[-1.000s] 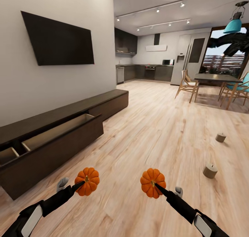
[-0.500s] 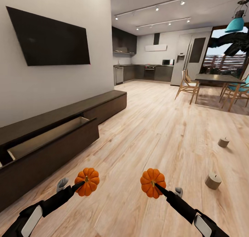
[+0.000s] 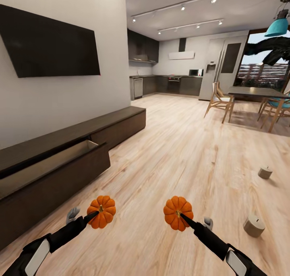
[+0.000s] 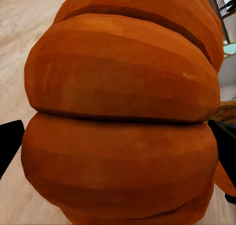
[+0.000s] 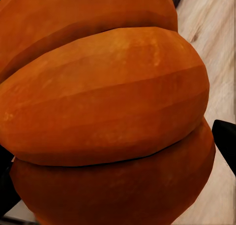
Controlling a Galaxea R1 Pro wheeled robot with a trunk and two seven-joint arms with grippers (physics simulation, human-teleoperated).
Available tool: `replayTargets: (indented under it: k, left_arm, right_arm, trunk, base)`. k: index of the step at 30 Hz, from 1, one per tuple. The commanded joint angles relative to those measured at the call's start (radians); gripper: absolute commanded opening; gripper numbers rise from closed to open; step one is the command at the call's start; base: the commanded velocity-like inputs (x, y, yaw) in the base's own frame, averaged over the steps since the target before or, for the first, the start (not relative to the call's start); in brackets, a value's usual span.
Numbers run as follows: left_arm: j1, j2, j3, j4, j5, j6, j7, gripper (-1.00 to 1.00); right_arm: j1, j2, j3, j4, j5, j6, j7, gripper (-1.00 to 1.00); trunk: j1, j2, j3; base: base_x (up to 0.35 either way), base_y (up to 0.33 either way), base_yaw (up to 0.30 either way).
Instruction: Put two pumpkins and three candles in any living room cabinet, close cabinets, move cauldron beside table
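Observation:
In the head view my left gripper (image 3: 89, 217) is shut on one orange ribbed pumpkin (image 3: 102, 211), and my right gripper (image 3: 189, 221) is shut on the other pumpkin (image 3: 177, 213). Each wrist view is close up on its pumpkin (image 4: 123, 116) (image 5: 103, 112). The long dark-brown cabinet (image 3: 117, 125) runs along the left wall, with one wide drawer (image 3: 52, 163) pulled out, its tan inside showing. Two tan candles (image 3: 254, 225) (image 3: 265, 172) stand on the floor at the right. The third candle, the cauldron and the coffee table are out of view.
A black TV (image 3: 52, 46) hangs on the left wall above the cabinet. A dark dining table (image 3: 257, 92) with wooden and teal chairs stands at the back right. Grey kitchen cupboards (image 3: 169, 82) line the far wall. Light wooden floor (image 3: 177, 155) stretches ahead.
The whole picture has shifted: the camera has moved forward, so the cabinet slid left and the candles moved right and down. Both grippers keep their pumpkins as before.

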Motion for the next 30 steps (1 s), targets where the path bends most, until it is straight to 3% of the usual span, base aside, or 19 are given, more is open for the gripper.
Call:
replayTargets:
  k: [1,8,19,30]
  left_arm:
    - [-0.001,-0.001,0.002,-0.001,0.012,0.01,-0.002,-1.0]
    - [-0.001,-0.002,0.002,0.0,0.011,0.01,-0.001,-1.0]
    - [-0.001,-0.003,0.002,-0.001,0.011,0.01,-0.001,-1.0]
    - [-0.001,-0.003,0.002,-0.001,0.01,0.01,-0.001,-1.0]
  right_arm:
    - [-0.001,0.0,0.001,-0.001,-0.012,0.011,0.003,-1.0]
    - [-0.001,0.0,0.001,-0.001,-0.012,0.012,0.004,-1.0]
    - [-0.001,0.0,0.001,-0.001,-0.012,0.011,0.003,-1.0]
    - [-0.001,0.0,0.001,-0.001,-0.012,0.011,0.001,-1.0]
  trunk:
    - [0.0,0.0,-0.001]
    - [0.0,0.0,-0.001]
    - [0.0,0.0,-0.001]
    - [0.0,0.0,-0.001]
  base:
    - [0.302,-0.106,0.102]
    - [0.302,-0.106,0.215]
    - [0.302,-0.106,0.05]
    - [0.302,-0.108,0.27]
